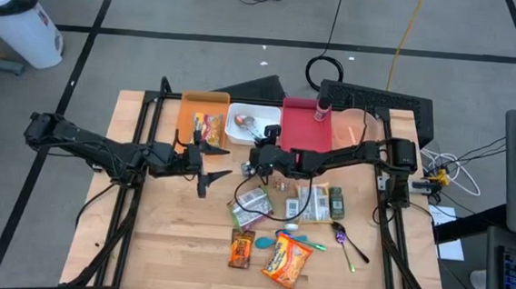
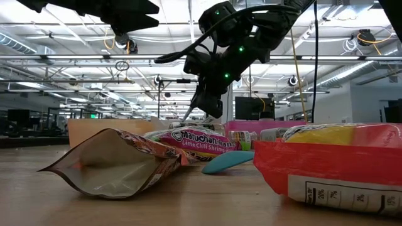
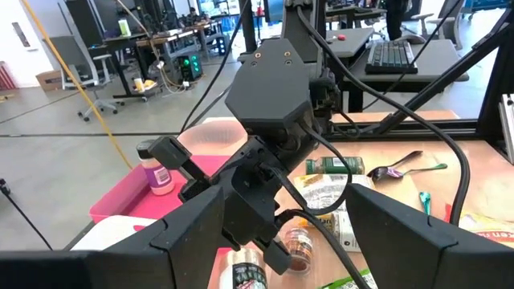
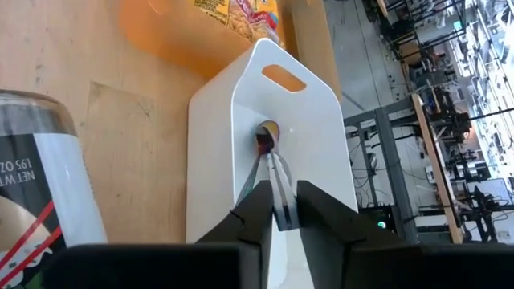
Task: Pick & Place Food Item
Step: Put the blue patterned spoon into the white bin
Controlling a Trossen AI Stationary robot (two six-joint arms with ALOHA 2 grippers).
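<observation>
A thin metal spoon (image 4: 271,164) reaches into the white bin (image 1: 242,116) at the table's far middle, and my right gripper (image 4: 283,202) is shut on its handle. From overhead this gripper (image 1: 255,155) sits just on the near side of the bin. In the low view it (image 2: 210,107) hangs above the table with the thin handle (image 2: 190,114) slanting below it. My left gripper (image 1: 209,168) waits open to the left, over bare wood; between its fingers (image 3: 201,221) the right arm's wrist shows. Food packets (image 1: 254,203) lie flat on the table. My right gripper pinches the spoon's handle (image 4: 280,186) between its two fingers, which lie along it. The fingers slant downward from the table's near side toward the white bin. The spoon's bowl end (image 4: 267,136) lies down inside the bin; the handle rises from there to the fingers.
An orange bin (image 1: 204,113) with a snack bag stands left of the white bin; a pink bin (image 1: 307,121) with a bottle stands right of it. A jar (image 4: 40,185) lies beside my right gripper. An orange bag (image 1: 286,260), a candy pack (image 1: 242,249) and a purple spoon (image 1: 346,237) lie near the front.
</observation>
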